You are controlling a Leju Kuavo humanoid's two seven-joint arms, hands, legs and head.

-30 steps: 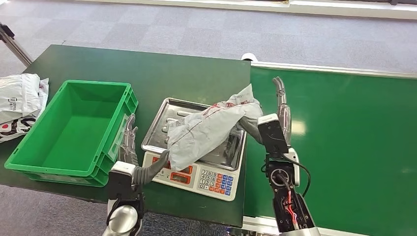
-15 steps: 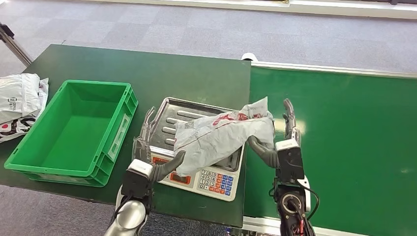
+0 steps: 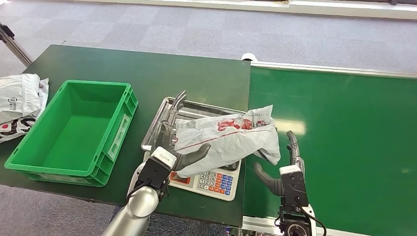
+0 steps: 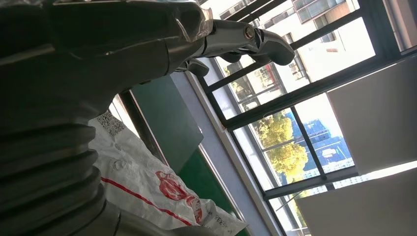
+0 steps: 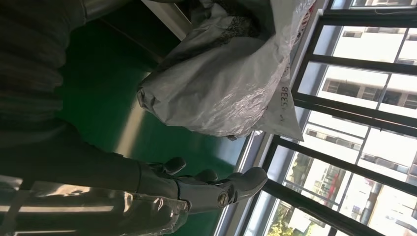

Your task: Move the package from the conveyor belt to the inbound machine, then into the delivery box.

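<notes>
Grey carpet tiles surround a dark green desk (image 3: 147, 69), against which a green conveyor belt (image 3: 344, 128) is butted on the robot's right. On the desk a weighing scale (image 3: 209, 179) with a steel tray (image 3: 162, 115) is placed, and beside it, nearer the left, a green box (image 3: 74, 130) is seen with nothing in it. A few white bags (image 3: 19, 101) are lying at the far left edge.

The package (image 3: 226, 140), a crumpled grey mailer with red print, is resting across the scale tray, one end hanging past the tray toward the belt. The first leg of the task is therefore judged to be done: the package is off the belt and on the machine.

The left robot hand (image 3: 179, 142) is set against the package's near left side, thumb in front of it and fingers reaching over the tray; whether a firm hold is made cannot be told. The right robot hand (image 3: 282, 162) is held open just beside the overhanging end, apart from it, as the right wrist view also shows, with nothing in it.

The lift of the package and its transfer into the green box are left to be done.
</notes>
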